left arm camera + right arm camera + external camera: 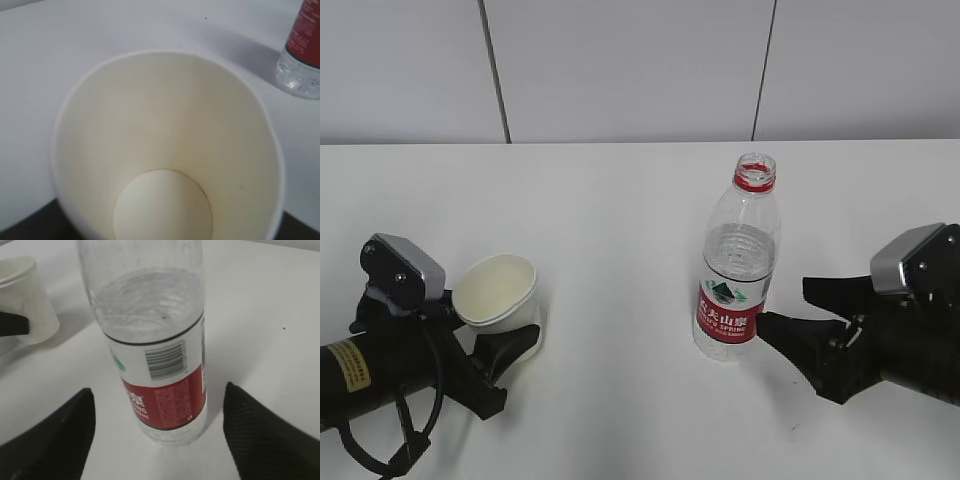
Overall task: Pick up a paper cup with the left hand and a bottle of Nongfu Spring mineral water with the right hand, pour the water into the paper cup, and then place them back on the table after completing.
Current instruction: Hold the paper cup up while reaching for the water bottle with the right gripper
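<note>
Exterior view: left pincer (510, 345) clamped on the paper cup (498, 292), cup tilted, its base at the counter (620, 200). Bottle (738, 262) upright on the counter, cap off, water (150, 300) roughly halfway up. Right pincer (800, 310) spread wide, fingers still short of the bottle, not touching.

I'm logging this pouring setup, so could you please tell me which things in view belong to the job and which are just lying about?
Belonging to the job:
- paper cup, empty, in the left hand
- water bottle, uncapped, upright on the table
- right hand, open beside the bottle

Just lying about:
- nothing else on the table; only the panelled wall behind
</note>
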Controlling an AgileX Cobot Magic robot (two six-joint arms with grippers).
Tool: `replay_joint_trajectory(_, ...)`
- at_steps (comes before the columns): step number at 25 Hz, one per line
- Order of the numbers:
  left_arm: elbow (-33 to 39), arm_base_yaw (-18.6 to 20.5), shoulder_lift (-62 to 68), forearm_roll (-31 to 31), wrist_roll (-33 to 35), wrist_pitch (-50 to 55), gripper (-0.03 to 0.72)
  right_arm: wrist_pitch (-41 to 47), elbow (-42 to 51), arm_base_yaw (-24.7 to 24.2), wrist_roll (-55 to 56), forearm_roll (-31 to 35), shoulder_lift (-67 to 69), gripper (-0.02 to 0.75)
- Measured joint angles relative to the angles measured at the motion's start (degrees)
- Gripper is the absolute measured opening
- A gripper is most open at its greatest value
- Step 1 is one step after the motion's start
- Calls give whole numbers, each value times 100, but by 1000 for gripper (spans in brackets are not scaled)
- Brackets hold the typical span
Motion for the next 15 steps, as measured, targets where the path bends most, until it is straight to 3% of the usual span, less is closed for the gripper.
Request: replay_joint_trajectory(15,0,0,0,74,-11,0,424,-117,-962,0,-79,-462,1195,629)
